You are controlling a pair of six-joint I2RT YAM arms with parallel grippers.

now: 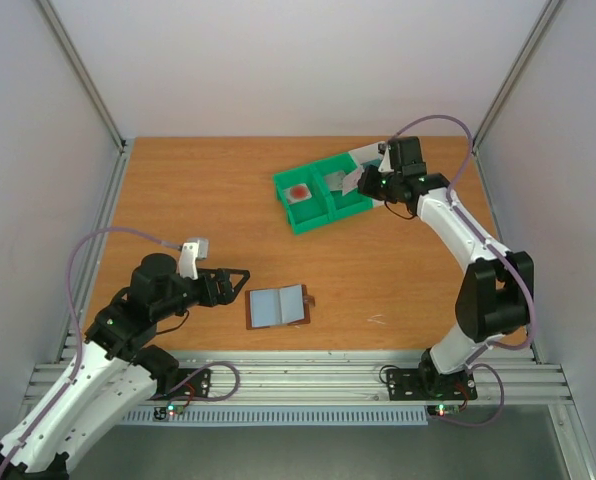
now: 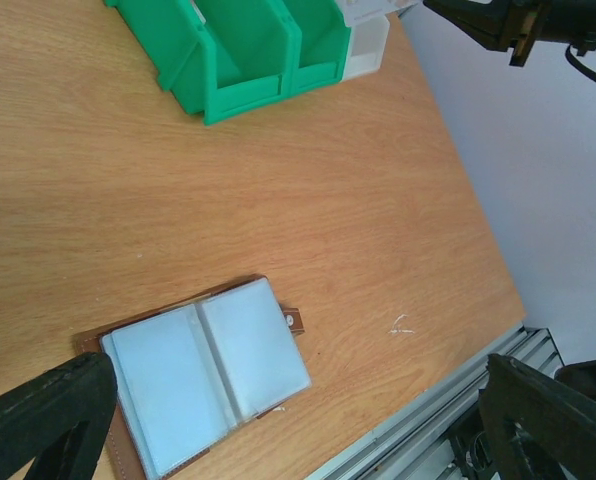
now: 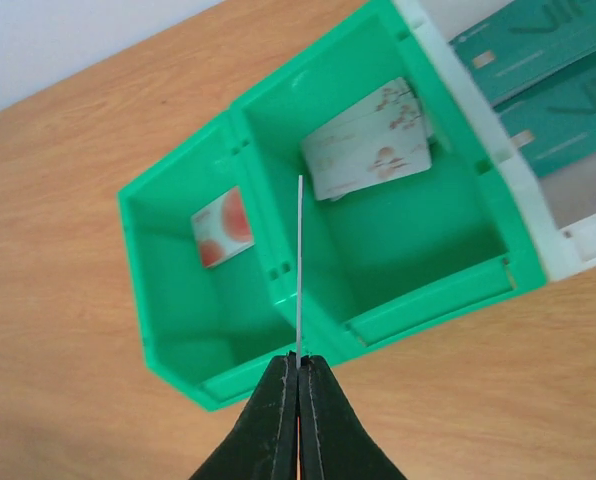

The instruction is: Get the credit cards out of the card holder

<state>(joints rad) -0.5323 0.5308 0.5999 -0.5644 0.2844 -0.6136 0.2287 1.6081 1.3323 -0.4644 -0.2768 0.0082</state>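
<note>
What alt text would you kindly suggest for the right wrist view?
The right hand, shut, holds a thin card edge-on above a green bin. A whitish card with pink-red marks lies inside one compartment.

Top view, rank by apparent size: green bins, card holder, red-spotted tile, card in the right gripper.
1. green bins
2. card holder
3. tile and held card: too alike to rank, and the card is raised and tilted.

Open tabletop (image 1: 378, 280) all round card holder (image 1: 277, 306); green bins (image 1: 308, 220) well apart, behind it and slightly right.
</note>
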